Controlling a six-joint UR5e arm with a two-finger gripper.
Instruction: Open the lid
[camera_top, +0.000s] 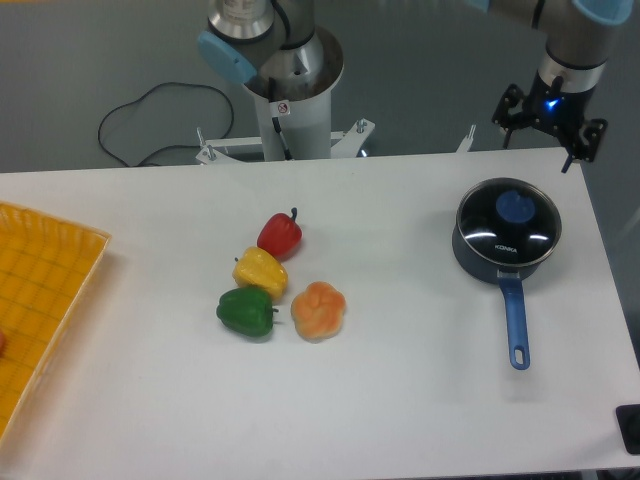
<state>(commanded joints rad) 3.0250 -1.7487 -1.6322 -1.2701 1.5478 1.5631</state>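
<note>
The lid (508, 217) sits on the pan (500, 262) near the table's (400, 400) right edge, with bare table all around. It says "KONKA". The gripper (549, 118) hangs behind it; it is released.

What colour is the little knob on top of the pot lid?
Blue, on the round dark glass lid's centre knob, clear in the fixed camera view.

Lid (508, 217) on saucepan (505, 262), right of peppers (281, 281).

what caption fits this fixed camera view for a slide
Pincer hangs above the lid on the saucepan, four peppers nearby.
</note>
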